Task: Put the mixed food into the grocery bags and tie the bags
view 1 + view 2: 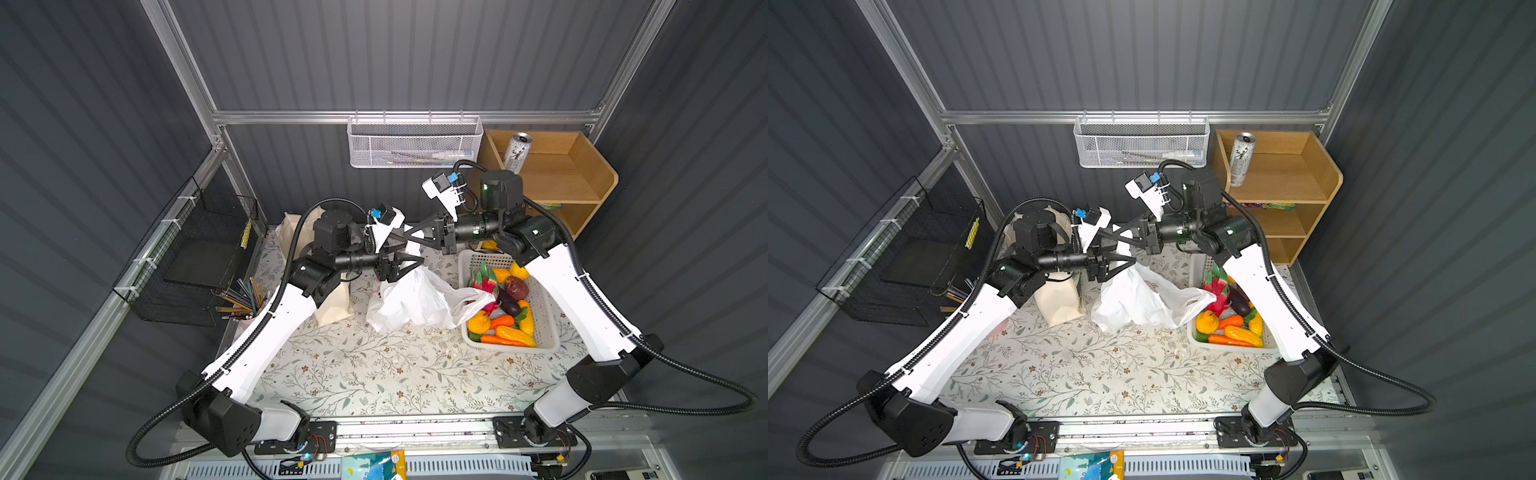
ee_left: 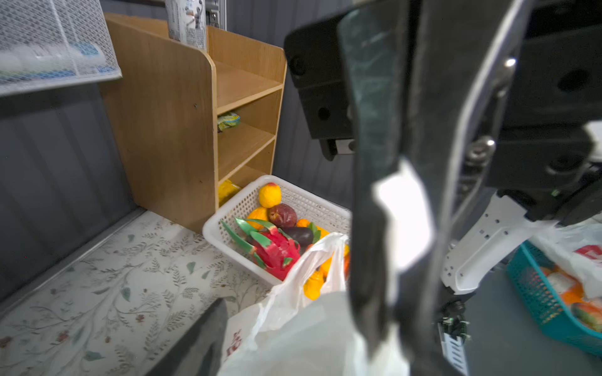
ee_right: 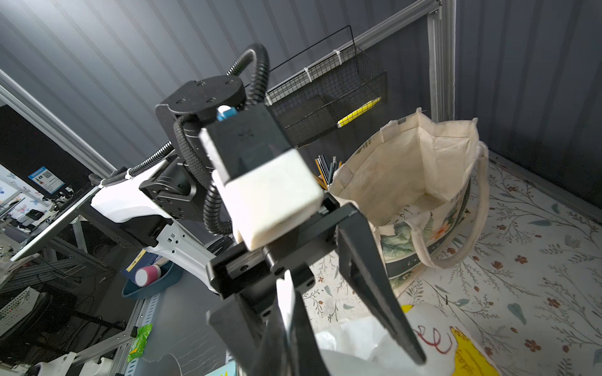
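Observation:
The white plastic grocery bag (image 1: 415,301) slumps on the table's middle, one handle pulled upward. My right gripper (image 1: 406,232) is shut on that white handle strip (image 3: 286,293). Just below, my left gripper (image 1: 417,261) stands open, its fingers (image 3: 374,286) spread either side of the right jaws over the bag's mouth. The cream canvas tote (image 3: 407,182) stands open and empty behind my left arm. Toy food fills the white slotted basket (image 1: 544,316): dragon fruit (image 2: 277,250), eggplant (image 1: 509,303), carrot (image 1: 500,321), yellow fruits. A silver can (image 1: 517,151) stands on the shelf top.
The wooden shelf (image 1: 582,174) at back right holds a snack packet (image 2: 228,121). Pencils in a cup (image 1: 245,299) and a black wire basket (image 1: 199,257) are at the left. A white mesh basket (image 1: 415,143) hangs on the back wall. Another packet (image 1: 378,463) lies past the front rail.

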`<state>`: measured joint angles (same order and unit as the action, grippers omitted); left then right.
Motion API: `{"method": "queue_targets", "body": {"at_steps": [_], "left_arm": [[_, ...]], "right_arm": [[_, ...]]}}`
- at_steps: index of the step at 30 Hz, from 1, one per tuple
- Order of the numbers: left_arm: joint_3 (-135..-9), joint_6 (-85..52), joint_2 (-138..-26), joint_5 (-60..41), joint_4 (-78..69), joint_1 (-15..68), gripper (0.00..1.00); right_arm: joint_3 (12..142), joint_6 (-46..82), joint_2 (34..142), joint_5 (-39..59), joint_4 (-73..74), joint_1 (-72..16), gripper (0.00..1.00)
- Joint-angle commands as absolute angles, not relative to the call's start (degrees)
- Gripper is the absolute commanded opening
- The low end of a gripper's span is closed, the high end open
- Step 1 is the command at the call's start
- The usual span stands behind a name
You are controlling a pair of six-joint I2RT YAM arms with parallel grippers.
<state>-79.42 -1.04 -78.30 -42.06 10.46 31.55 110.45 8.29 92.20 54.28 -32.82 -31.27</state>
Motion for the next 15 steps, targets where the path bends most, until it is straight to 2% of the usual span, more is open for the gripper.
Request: {"method": "queue_targets", "body": {"at_steps": [1,8,11,12,14,15], "left_arm": [[-75.4,-6.15,-79.27,-45.52,3.05,31.84,0.58],[-68.28,-9.97,-78.65,-41.42,-3.9,32.61,0.53],[-66.81,-11.54,-77.56,-39.33,-6.79,32.61,0.46],[-66.59,-12.05,-77.43,-38.85,-7.53,32.61,0.5],[-66.79,-13.26,-77.19,-38.28,-8.59,32.61,0.71],[-66.88,-13.75,-77.09,-38.15,-9.15,32.61,0.75]], "right_arm": [[110.62,7.99,91.87,55.18,-32.41,-31.6,0.0],[109.65,8.54,91.43,54.22,-30.83,-31.61,0.0],[109.0,8.69,91.08,53.61,-30.49,-31.63,0.0],[108.62,8.82,90.9,53.09,-30.21,-31.59,0.0],[107.41,9.31,90.32,51.98,-29.31,-31.6,0.0],[106.77,9.62,90.0,51.54,-28.66,-31.59,0.0]]}}
